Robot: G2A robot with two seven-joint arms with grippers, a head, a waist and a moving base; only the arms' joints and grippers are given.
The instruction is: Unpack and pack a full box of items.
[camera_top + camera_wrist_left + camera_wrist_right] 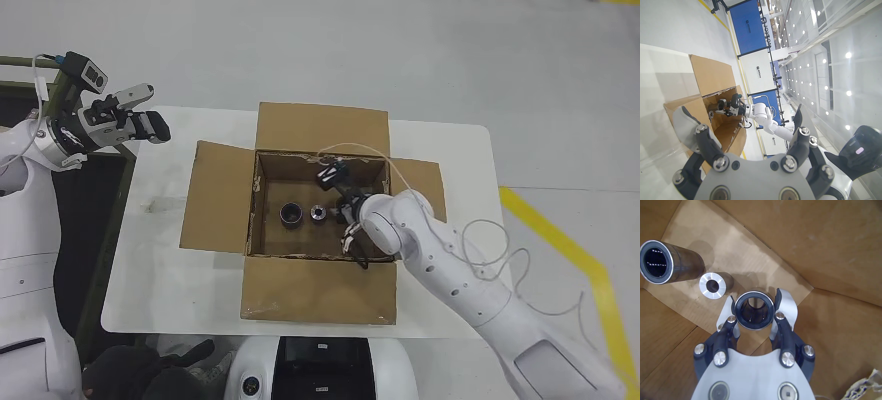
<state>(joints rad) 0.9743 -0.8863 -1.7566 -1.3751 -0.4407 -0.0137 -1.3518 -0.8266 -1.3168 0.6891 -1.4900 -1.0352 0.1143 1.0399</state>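
An open cardboard box (300, 245) stands mid-table. My right gripper (343, 208) is down inside it, opening around an upright metal bearing sleeve (754, 311) with a dark bore; its fingers (779, 298) are at both sides. I cannot tell whether the sleeve rests on the box floor. Beside it stand a small silver bushing (712, 288) (317, 212) and a larger dark-bored steel cylinder (668, 262) (291, 213). My left gripper (150, 127) (741, 113) hangs open and empty past the table's far left corner, well away from the box (715, 75).
The box's four flaps (215, 195) lie spread over the white table (160, 280). A dark frame (100, 230) runs along the table's left side. Torn cardboard edge (863, 387) sits close behind the right wrist.
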